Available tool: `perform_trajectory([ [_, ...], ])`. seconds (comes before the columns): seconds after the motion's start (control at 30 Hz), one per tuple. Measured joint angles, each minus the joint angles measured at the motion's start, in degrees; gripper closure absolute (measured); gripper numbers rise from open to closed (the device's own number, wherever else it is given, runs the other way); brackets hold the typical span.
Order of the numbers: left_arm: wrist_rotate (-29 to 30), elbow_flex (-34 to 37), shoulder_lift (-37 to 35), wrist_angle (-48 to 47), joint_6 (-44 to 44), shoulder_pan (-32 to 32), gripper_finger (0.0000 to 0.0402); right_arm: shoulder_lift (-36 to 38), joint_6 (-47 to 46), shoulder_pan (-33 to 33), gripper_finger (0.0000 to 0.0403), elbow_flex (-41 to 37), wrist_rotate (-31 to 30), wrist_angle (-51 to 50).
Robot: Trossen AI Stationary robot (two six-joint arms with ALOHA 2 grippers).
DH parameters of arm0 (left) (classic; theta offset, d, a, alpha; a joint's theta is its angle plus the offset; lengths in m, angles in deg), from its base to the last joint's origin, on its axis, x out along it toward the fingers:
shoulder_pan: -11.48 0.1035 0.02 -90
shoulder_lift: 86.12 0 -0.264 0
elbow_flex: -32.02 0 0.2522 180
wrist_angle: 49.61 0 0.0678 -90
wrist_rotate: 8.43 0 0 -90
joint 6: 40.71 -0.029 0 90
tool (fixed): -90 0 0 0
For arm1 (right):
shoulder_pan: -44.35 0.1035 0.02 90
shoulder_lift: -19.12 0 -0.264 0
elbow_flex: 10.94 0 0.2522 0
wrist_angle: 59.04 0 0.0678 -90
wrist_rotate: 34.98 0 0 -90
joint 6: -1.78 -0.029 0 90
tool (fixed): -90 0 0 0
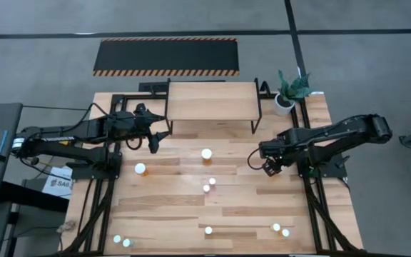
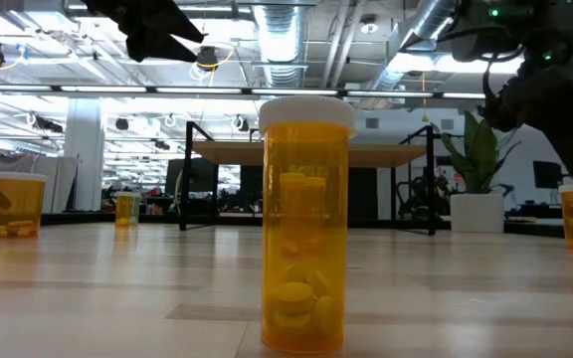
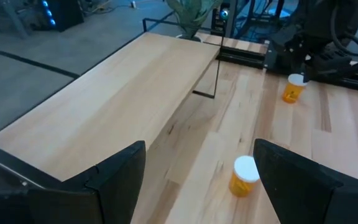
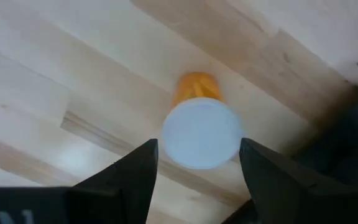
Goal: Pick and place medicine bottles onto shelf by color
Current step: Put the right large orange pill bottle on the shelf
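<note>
wooden table [image 2: 88,288], orange bottle [image 2: 303,224] holding pills [image 2: 296,303]

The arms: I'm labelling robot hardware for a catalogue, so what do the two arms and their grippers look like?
Both are dark, near-black jointed arms of boxy links, mounted on black frames at the table's sides. The left gripper and right gripper each end in two flat, dark, wedge-shaped fingers. Black cables run along the right arm. No markings are legible.
</note>
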Motion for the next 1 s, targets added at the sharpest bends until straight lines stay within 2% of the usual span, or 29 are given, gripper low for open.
perform_trajectory([
  [0.37, 0.04, 0.0, 0.0, -0.02, 0.02, 0.0, 0.0113, 0.0, 2.23, -1.79, 0.0088, 0.0, 1.56, -0.92],
  [0.63, 0.07, 0.0, 0.0, -0.04, 0.0, 0.0, 0.0113, -0.02, 2.48, -1.79, 0.0085, -0.24, 0.26, 1.84],
  [1.0, 0.04, 0.0, 0.0, -0.31, 0.04, 0.0, 0.0113, -0.04, 0.48, -1.79, 0.0085, -5.19, 0.11, 6.07],
])
